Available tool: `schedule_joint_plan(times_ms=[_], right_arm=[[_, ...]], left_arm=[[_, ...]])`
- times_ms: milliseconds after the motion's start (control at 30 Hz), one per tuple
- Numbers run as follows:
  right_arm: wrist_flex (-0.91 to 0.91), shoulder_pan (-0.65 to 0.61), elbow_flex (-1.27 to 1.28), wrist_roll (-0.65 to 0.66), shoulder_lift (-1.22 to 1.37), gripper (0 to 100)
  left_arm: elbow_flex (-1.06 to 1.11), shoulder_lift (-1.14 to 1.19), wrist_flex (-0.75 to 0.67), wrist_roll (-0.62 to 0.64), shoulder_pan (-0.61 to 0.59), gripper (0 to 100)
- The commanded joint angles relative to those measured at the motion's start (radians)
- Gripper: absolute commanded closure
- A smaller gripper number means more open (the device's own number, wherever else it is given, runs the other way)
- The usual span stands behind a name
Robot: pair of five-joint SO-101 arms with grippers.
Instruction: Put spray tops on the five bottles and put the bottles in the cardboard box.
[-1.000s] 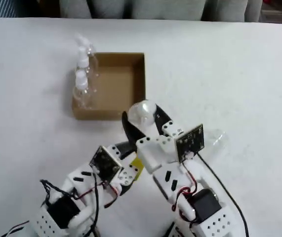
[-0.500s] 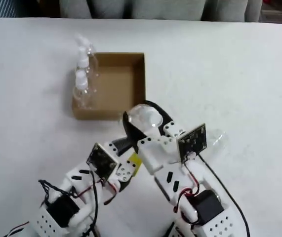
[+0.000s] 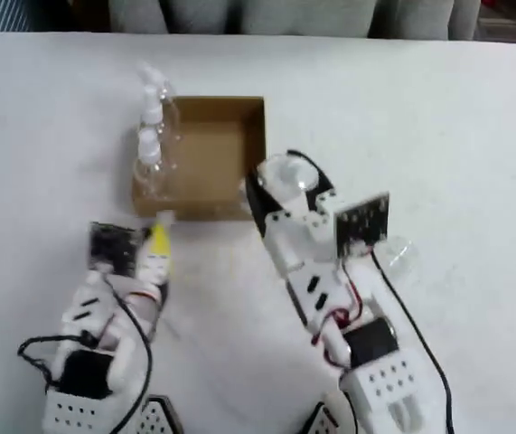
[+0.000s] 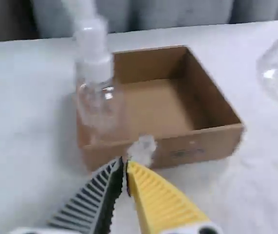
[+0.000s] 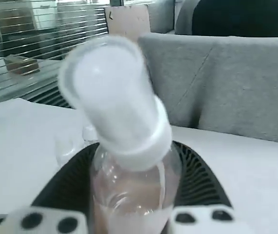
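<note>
- White tabletop (image 3: 420,108); grey sofa (image 5: 236,83) behind.
- Box (image 3: 226,158) holds three bottles (image 3: 152,158).
- Right fingers (image 5: 197,175) clamp a bottle (image 5: 129,190); left fingers (image 4: 153,195) pressed together.

Count per kind: one box (image 3: 221,154); five bottles (image 3: 152,176); four white tops (image 3: 152,108), each fitted on a bottle; one loose small white part (image 4: 141,147); two arms (image 3: 316,280); two claws, left claw (image 4: 124,170) and right claw (image 5: 131,180).
</note>
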Motion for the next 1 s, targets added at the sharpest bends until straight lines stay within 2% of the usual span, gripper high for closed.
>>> schedule_joint_plan(times_ms=[0, 133, 333, 667, 967], right_arm=[[-0.134, 0.036, -0.109, -0.009, 0.213, 98.4], [-0.257, 0.041, -0.183, 0.052, 0.449, 98.3], [-0.418, 0.042, -0.318, 0.224, 0.816, 98.3], [-0.627, 0.041, -0.615, 0.227, 1.27, 98.3], [-0.63, 0.042, -0.861, 0.227, 1.535, 98.3]], left_arm=[[0.075, -0.01, -0.118, -0.012, -0.229, 98], [0.094, -0.008, -0.164, -0.012, -0.34, 98], [0.094, -0.008, -0.166, -0.012, -0.357, 98], [0.094, -0.008, -0.166, -0.014, -0.357, 98], [0.094, -0.008, -0.166, -0.014, -0.357, 98]])
